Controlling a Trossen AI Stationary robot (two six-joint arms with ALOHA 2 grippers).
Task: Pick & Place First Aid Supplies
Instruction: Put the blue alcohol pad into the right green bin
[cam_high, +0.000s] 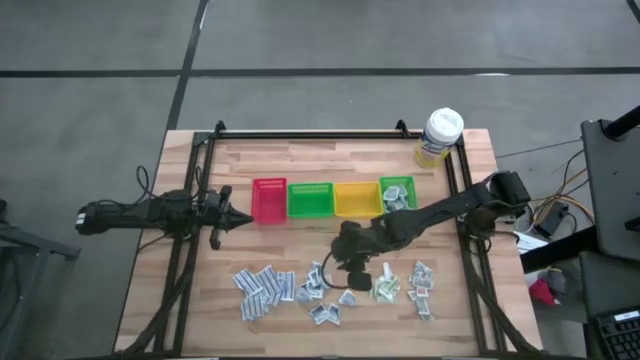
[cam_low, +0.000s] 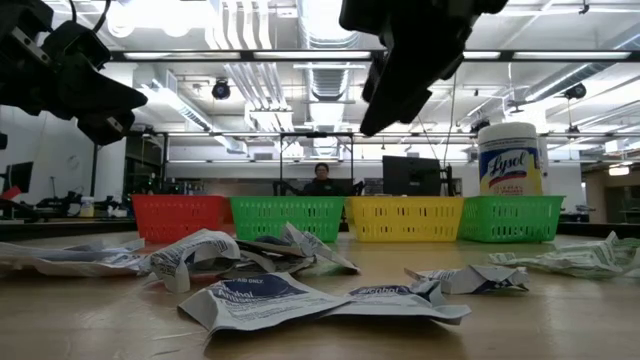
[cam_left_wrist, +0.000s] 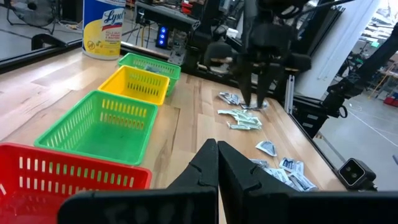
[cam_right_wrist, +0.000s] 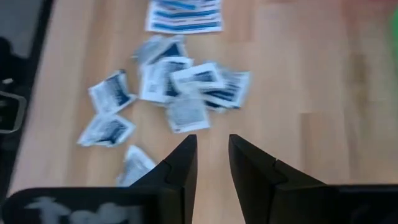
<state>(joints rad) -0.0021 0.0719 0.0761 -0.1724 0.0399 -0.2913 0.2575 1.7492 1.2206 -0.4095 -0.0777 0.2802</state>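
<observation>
our right gripper (cam_right_wrist: 211, 163) hangs with fingers parted, nothing between them — the grey-silver sachets (cam_right_wrist: 186, 87) lie just ahead and below it, heaped with no common long axis. left gripper (cam_left_wrist: 216, 163), clenched empty, waits well apart, so right is nearer.

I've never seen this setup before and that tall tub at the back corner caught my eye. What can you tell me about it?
The wipes tub is an upright round canister with a white lid and a yellow body; its label reads Lysol in the low view. It looks like plastic, and its lid looks closed. It stands on the wooden table at the far right corner, just beyond the rightmost green bin. No gripper is near it.
</observation>
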